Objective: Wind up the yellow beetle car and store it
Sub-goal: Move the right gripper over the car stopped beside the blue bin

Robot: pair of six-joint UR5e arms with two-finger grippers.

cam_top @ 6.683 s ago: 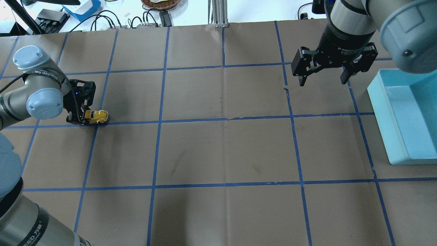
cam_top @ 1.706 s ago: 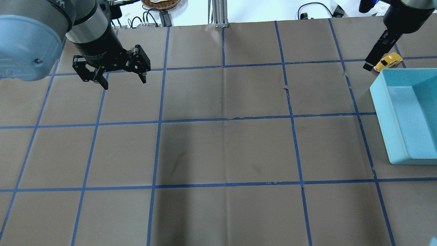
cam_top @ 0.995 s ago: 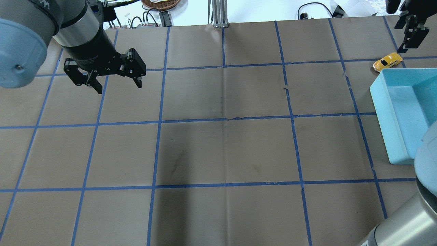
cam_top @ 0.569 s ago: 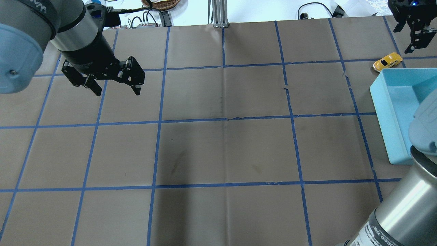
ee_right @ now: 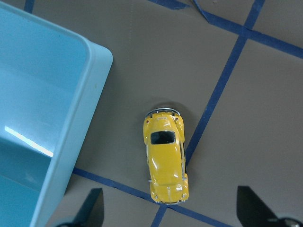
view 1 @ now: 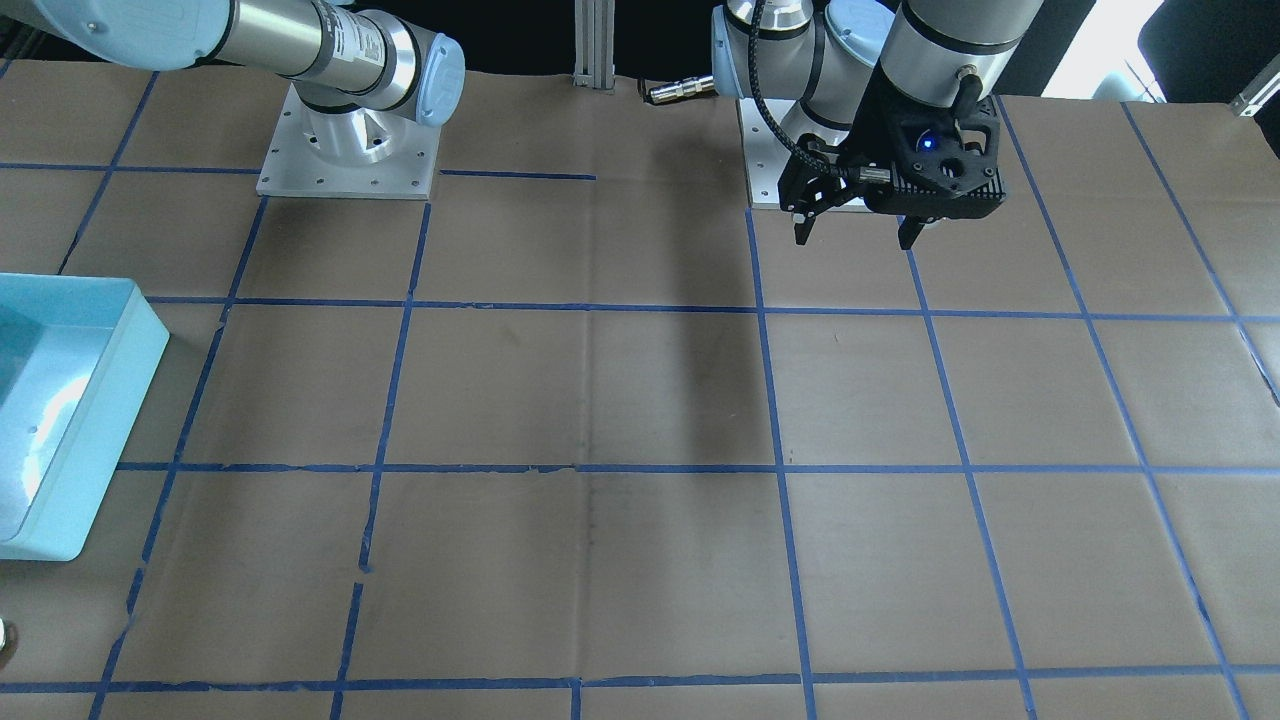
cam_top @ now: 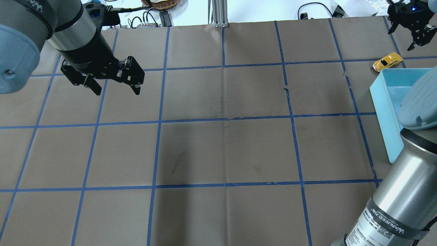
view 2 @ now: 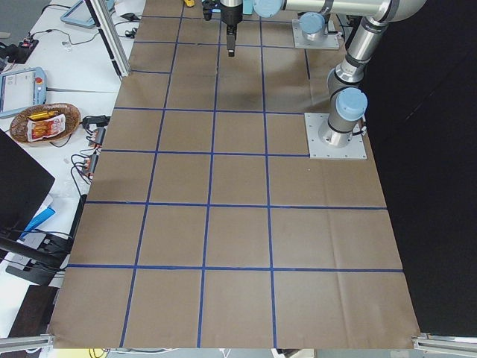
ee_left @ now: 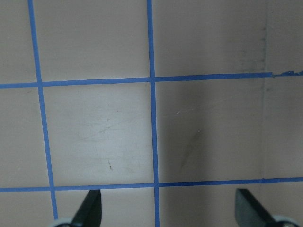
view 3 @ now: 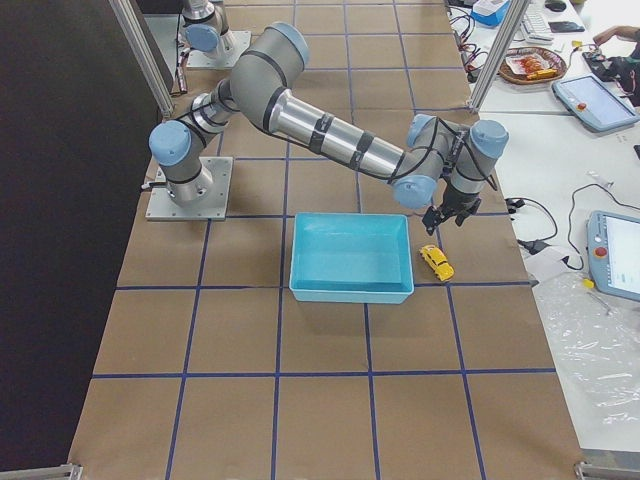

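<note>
The yellow beetle car [cam_top: 387,62] stands on the brown table just beyond the far corner of the light blue bin [cam_top: 385,102], outside it. It also shows in the exterior right view [view 3: 436,262]. My right gripper [cam_top: 404,34] hangs open above and slightly past the car. In the right wrist view the car [ee_right: 165,161] lies between the spread fingertips [ee_right: 90,208], below them and untouched. My left gripper [cam_top: 116,89] is open and empty over the table's far left, and shows in the front-facing view [view 1: 853,235].
The bin [view 3: 350,292] sits at the table's right edge, and its rim [ee_right: 80,118] is close to the car's side. My right arm's elbow [cam_top: 416,112] covers part of the bin. Blue tape lines grid the brown paper.
The car left my left gripper at the table's left and now stands by the bin, still for the last moments. My right gripper came down over it and turned. My left gripper rose and opened.
</note>
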